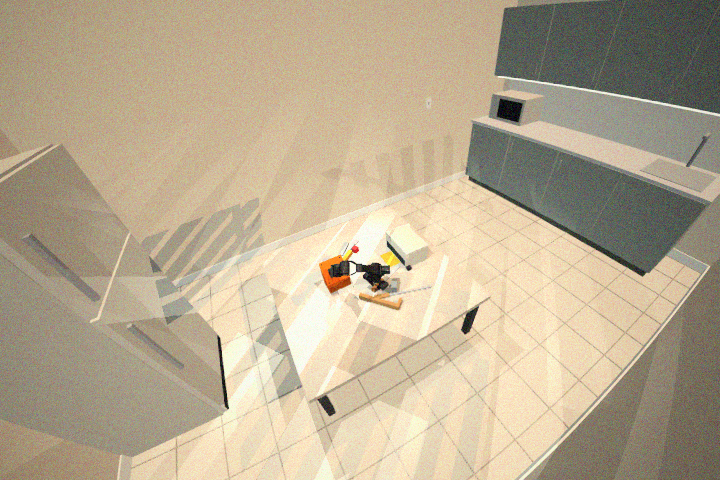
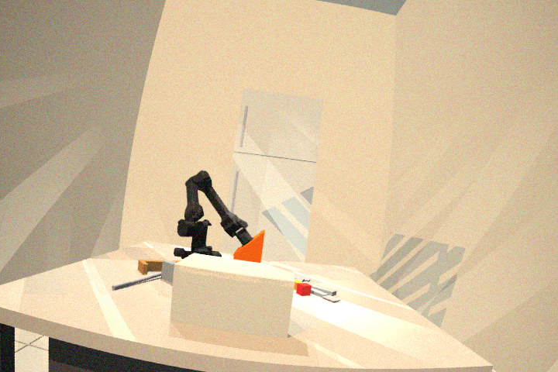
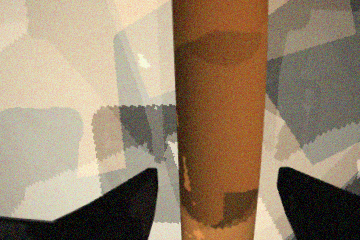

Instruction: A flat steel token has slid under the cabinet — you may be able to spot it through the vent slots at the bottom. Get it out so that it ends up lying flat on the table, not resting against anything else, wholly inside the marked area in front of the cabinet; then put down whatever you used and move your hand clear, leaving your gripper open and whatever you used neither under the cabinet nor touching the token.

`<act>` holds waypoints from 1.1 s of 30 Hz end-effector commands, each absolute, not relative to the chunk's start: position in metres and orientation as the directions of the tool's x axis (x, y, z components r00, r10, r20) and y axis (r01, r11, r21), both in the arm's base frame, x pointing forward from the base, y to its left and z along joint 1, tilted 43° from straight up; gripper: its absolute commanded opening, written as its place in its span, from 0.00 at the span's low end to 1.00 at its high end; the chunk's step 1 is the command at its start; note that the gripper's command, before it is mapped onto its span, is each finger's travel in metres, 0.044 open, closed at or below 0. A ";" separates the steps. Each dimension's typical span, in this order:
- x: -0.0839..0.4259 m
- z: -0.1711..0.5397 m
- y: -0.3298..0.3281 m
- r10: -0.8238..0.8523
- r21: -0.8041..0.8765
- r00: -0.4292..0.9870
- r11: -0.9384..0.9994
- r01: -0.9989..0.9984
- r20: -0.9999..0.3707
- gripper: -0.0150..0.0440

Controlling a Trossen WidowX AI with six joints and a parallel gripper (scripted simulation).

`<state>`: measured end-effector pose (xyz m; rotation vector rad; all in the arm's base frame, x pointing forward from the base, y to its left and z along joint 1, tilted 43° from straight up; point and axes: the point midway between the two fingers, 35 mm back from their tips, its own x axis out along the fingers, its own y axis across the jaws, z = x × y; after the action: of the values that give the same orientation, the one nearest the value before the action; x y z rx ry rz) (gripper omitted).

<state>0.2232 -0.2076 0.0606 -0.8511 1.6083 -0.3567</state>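
1. Far left in the top view, a tall fridge (image 1: 162, 316) (image 2: 275, 175) stands apart from the table (image 1: 366, 350) (image 2: 60, 302).
2. Leftmost of the things on the table is an orange block (image 1: 332, 283) (image 2: 251, 250), with a sloping side visible in the exterior view. The gripper (image 1: 339, 269) (image 2: 247, 239) (image 3: 217, 177) is down at it, pointing at a slant.
3. The jaws are fairly wide apart and hold nothing. In the wrist view a brown round bar (image 3: 220, 110) runs between them, with a gap on either side.
4. Near the block lie pale grey strips (image 1: 345, 247) (image 2: 325, 291) and a yellow stick (image 1: 347, 254) (image 2: 296, 284) with a red end (image 1: 354, 249) (image 2: 303, 289).
5. The black arm (image 1: 372, 268) (image 2: 218, 199) bends up and over from its base. Near the base lies an angled wooden piece (image 1: 380, 301) (image 2: 151, 266).
6. Next come the yellow marked area (image 1: 390, 258), a grey block (image 1: 394, 284) (image 2: 167, 270) and a thin grey rod (image 1: 414, 290) (image 2: 135, 281).
7. The white cabinet (image 1: 409, 242) (image 2: 230, 299) stands upright, its dark front edge facing the yellow area. The steel token cannot be made out, so I cannot tell where it lies.
8. Far right, a microwave (image 1: 510, 109) sits on the kitchen counter (image 1: 593, 148).
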 end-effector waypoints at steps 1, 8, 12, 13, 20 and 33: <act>0.223 0.059 -0.208 -0.692 -0.652 -0.009 0.683 -0.330 -0.721 0.71; 0.223 0.059 -0.209 -0.695 -0.654 -0.008 0.682 -0.328 -0.719 0.53; 0.223 0.059 -0.209 -0.695 -0.654 -0.008 0.682 -0.328 -0.719 0.49; 0.223 0.059 -0.209 -0.695 -0.654 -0.008 0.682 -0.328 -0.719 0.48; 0.223 0.059 -0.209 -0.695 -0.654 -0.008 0.682 -0.328 -0.719 0.30; 0.233 0.057 -0.207 -0.693 -0.658 -0.008 0.688 -0.306 -0.721 0.25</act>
<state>0.2281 -0.2071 0.0577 -0.8441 1.6067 -0.3598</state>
